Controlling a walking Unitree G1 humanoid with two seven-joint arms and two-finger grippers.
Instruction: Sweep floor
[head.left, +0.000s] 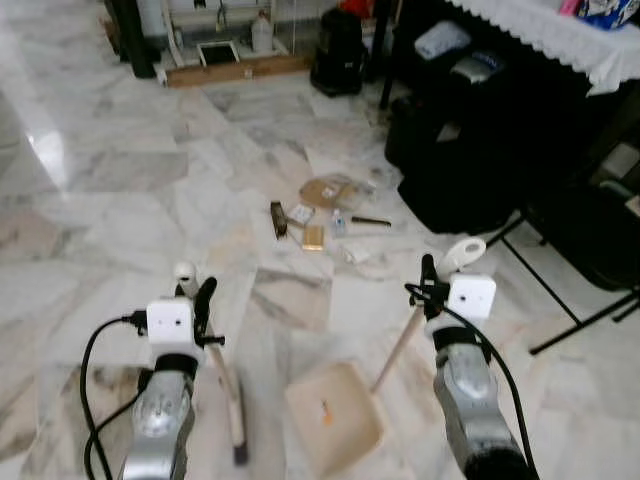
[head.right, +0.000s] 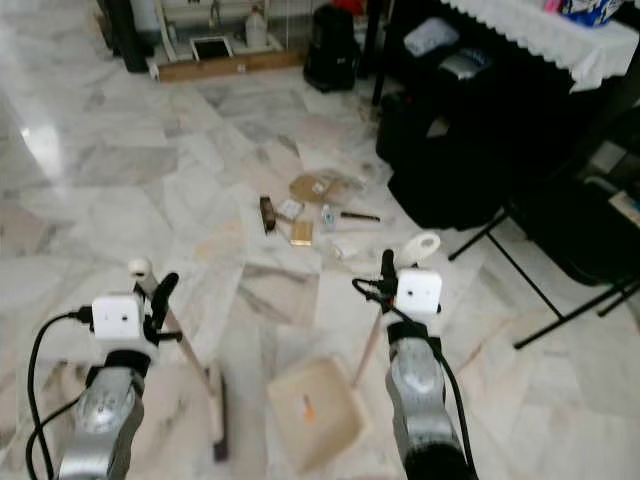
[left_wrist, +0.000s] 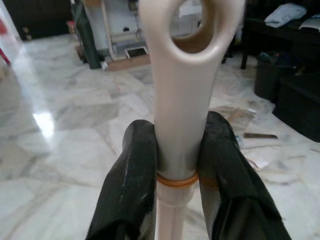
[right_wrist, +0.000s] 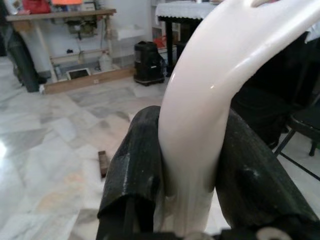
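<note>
Lying ahead of both clamped tools: litter (head.left: 325, 215); broom (head.left: 232, 400) held by left gripper (head.left: 196, 300), dustpan (head.left: 333, 415) by right gripper (head.left: 437, 275).

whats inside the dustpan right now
The dustpan holds one small orange scrap; the rest of its tray looks bare. The litter pile lies on the floor beyond it.

Bright daylight from upper left; glare patch on marble floor (head.left: 48, 150). Head views soft, slightly blurred. Wrist views: close handles out of focus, dark furniture underexposed.
</note>
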